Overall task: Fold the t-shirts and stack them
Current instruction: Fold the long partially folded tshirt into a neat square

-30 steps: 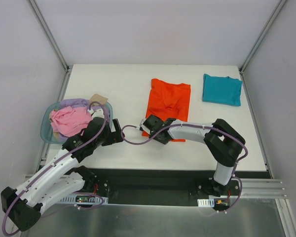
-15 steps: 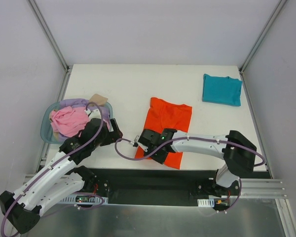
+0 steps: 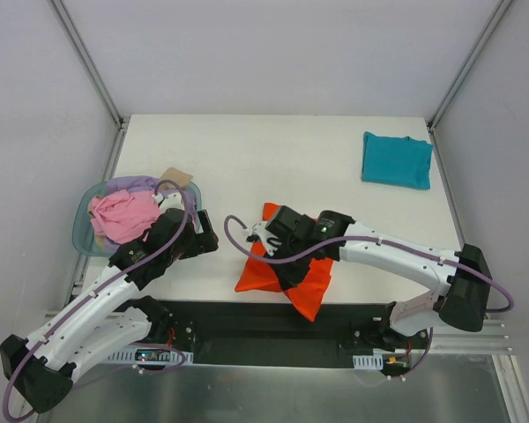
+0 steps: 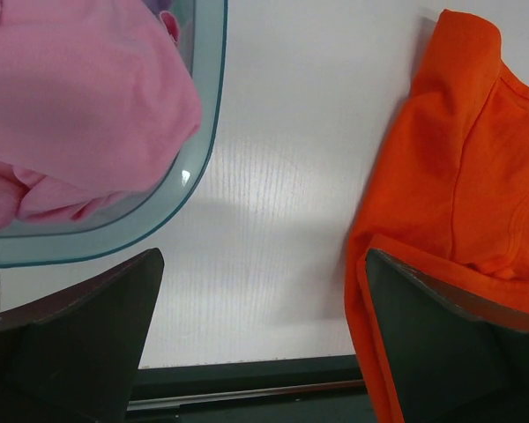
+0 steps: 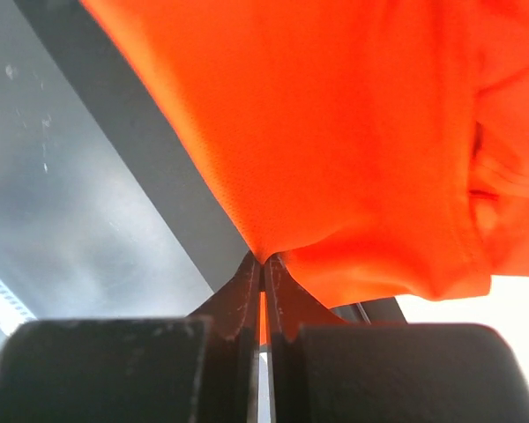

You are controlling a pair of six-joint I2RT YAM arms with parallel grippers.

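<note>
The orange-red t-shirt [image 3: 278,275] is bunched at the table's near edge, and its lower corner hangs past that edge. My right gripper [image 3: 288,264] is shut on a fold of it; in the right wrist view the cloth [image 5: 353,132] rises from the pinched fingertips of the right gripper [image 5: 264,260]. The teal t-shirt [image 3: 397,159] lies folded at the far right. My left gripper [image 3: 207,240] stands open over bare table between the basket and the orange shirt [image 4: 458,176]. In its own wrist view the left gripper [image 4: 263,257] has nothing between its fingers.
A translucent blue basket [image 3: 81,231] at the left holds a pink shirt [image 3: 123,216], a lavender one [image 3: 137,183] and a tan one [image 3: 178,176]. The basket rim [image 4: 203,150] and pink cloth [image 4: 70,106] sit just left of my left fingers. A black rail runs along the near edge.
My right gripper has dragged the orange shirt from mid-table toward the near edge, bunching it so that it overhangs. The left arm has hardly moved.
</note>
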